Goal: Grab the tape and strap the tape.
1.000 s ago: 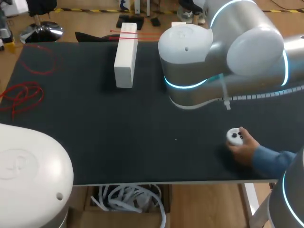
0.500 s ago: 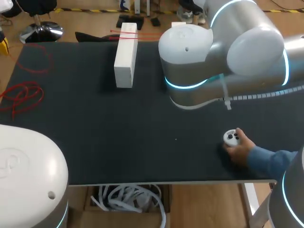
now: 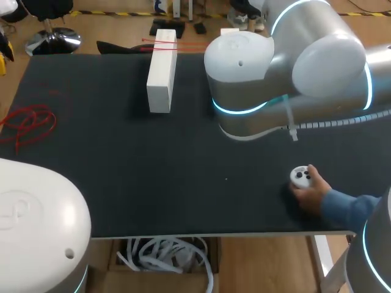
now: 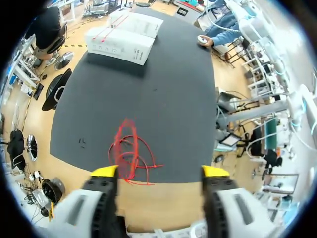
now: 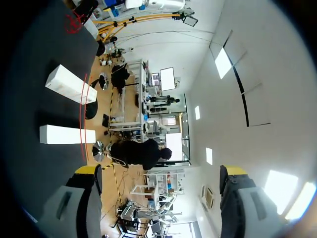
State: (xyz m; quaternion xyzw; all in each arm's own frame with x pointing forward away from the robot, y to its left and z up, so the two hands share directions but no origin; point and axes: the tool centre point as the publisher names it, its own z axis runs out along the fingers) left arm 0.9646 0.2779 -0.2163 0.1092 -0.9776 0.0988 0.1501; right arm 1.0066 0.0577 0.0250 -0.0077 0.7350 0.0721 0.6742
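Left arm (image 3: 36, 220) bulks at my near-left corner. Left gripper (image 4: 159, 171) hangs above the table (image 3: 153, 165) edge, fingers spread, empty. The red tape (image 4: 130, 157) lies in loose loops just ahead of it. Near right, a person's hand (image 3: 311, 192) rests on a white puck (image 3: 300, 176). Right arm (image 3: 275, 73) is folded over the far middle, and the right gripper (image 5: 159, 171) is spread wide, holding nothing. A white box (image 3: 162, 70) sits at the far edge

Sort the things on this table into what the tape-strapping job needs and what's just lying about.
For the job: red tape tangle; white box; red tape strip across the box.
Lying about: small white button device, under a person's hand.
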